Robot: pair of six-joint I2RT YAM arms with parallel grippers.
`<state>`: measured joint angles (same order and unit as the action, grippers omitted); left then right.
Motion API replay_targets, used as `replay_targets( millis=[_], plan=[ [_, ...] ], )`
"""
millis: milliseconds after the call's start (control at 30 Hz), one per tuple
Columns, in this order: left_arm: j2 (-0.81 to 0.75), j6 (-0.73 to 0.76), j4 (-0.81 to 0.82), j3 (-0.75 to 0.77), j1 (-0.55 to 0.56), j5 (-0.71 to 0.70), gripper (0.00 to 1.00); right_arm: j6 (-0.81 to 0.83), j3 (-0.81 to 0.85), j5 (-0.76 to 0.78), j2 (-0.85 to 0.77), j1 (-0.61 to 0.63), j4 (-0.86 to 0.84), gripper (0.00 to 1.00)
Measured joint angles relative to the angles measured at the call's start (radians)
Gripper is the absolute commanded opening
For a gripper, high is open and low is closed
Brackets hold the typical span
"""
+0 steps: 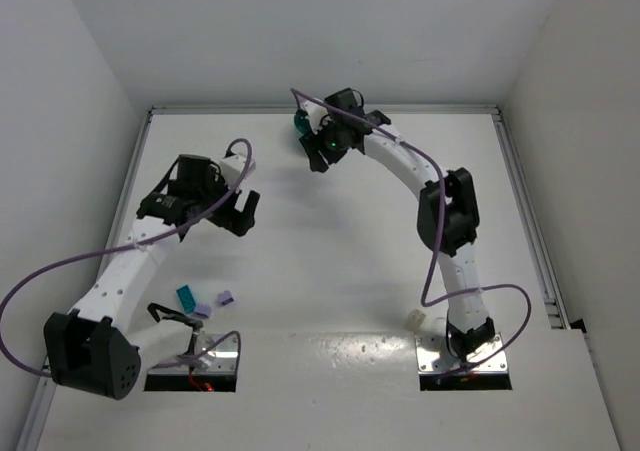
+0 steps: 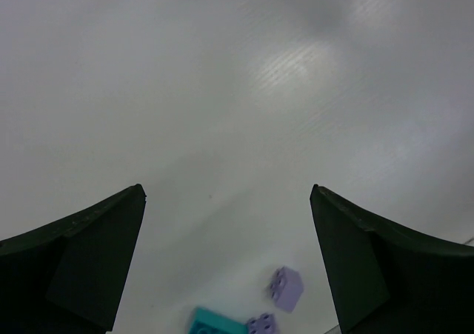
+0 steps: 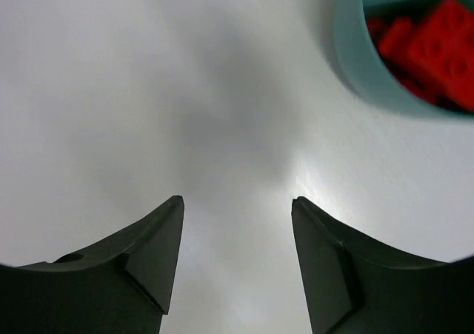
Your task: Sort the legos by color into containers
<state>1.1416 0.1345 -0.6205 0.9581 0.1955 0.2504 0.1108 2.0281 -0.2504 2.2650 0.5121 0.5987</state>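
Teal bowl [image 3: 348,45] of red legos [image 3: 437,45] beside the right pincer [image 3: 237,201], purple bricks [image 2: 286,288] near the left pincer [image 2: 227,189], the left wide open, the right partly open, both empty.

The top camera looks down from above and behind the arm bases on the whole counter [image 1: 330,271], near edge at the bottom. The left wrist camera sits close over the counter's left half, looking past the left gripper [image 2: 226,193]. Its teal brick [image 2: 215,323] and purple bricks [image 2: 285,288] show overhead by the near edge. The right wrist camera hangs low by the far edge; the bowl [image 3: 352,60] at its upper right is probably the teal sliver overhead.
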Motion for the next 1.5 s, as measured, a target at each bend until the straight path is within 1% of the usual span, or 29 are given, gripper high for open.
replay_targets(
  millis=[100, 233, 300, 333, 400, 467, 533, 633, 733, 900, 1033, 1167, 1300, 1400, 1500],
  plan=[
    [-0.095, 0.185, -0.109, -0.007, -0.005, 0.009, 1.00, 0.056, -0.109, 0.000, -0.127, -0.020, 0.079, 0.69],
    [-0.189, 0.387, -0.243, -0.035, -0.010, 0.008, 1.00, 0.159, -0.247, -0.042, -0.333, -0.057, 0.199, 0.70],
    [-0.220, 0.464, -0.298, -0.063, -0.011, 0.010, 1.00, 0.233, -0.307, -0.061, -0.435, -0.078, 0.290, 0.65],
    [-0.236, 0.496, -0.325, -0.080, -0.013, 0.013, 1.00, 0.289, -0.338, -0.069, -0.485, -0.088, 0.352, 0.61],
    [-0.260, 0.535, -0.348, -0.108, -0.016, 0.019, 1.00, 0.383, -0.407, -0.080, -0.560, -0.101, 0.437, 0.58],
    [-0.282, 0.570, -0.370, -0.132, -0.020, 0.030, 1.00, 0.522, -0.516, -0.080, -0.644, -0.112, 0.547, 0.57],
    [-0.292, 0.588, -0.377, -0.145, -0.021, 0.043, 1.00, 0.645, -0.626, -0.064, -0.721, -0.121, 0.600, 0.57],
    [-0.295, 0.594, -0.371, -0.161, -0.021, 0.061, 1.00, 0.842, -0.791, 0.001, -0.872, -0.126, 0.682, 0.56],
    [-0.295, 0.590, -0.352, -0.176, -0.022, 0.068, 1.00, 0.963, -0.857, 0.047, -0.972, -0.133, 0.728, 0.56],
    [-0.291, 0.572, -0.319, -0.180, -0.076, 0.093, 1.00, 1.091, -0.930, 0.069, -1.003, -0.144, 0.741, 0.56],
    [-0.241, 0.531, -0.286, -0.175, -0.114, 0.112, 1.00, 1.154, -0.989, 0.098, -1.007, -0.144, 0.737, 0.56],
    [-0.128, 0.475, -0.257, -0.122, -0.167, 0.112, 1.00, 1.197, -0.974, 0.121, -1.002, -0.144, 0.741, 0.57],
    [-0.077, 0.417, -0.229, -0.063, -0.223, 0.084, 1.00, 1.240, -0.922, 0.121, -0.988, -0.144, 0.739, 0.58],
    [-0.052, 0.402, -0.253, 0.003, -0.279, 0.072, 1.00, 1.269, -0.905, 0.119, -0.982, -0.144, 0.739, 0.58],
    [-0.035, 0.430, -0.318, 0.081, -0.376, 0.083, 1.00, 1.294, -0.904, 0.108, -0.977, -0.144, 0.739, 0.58]
  ],
)
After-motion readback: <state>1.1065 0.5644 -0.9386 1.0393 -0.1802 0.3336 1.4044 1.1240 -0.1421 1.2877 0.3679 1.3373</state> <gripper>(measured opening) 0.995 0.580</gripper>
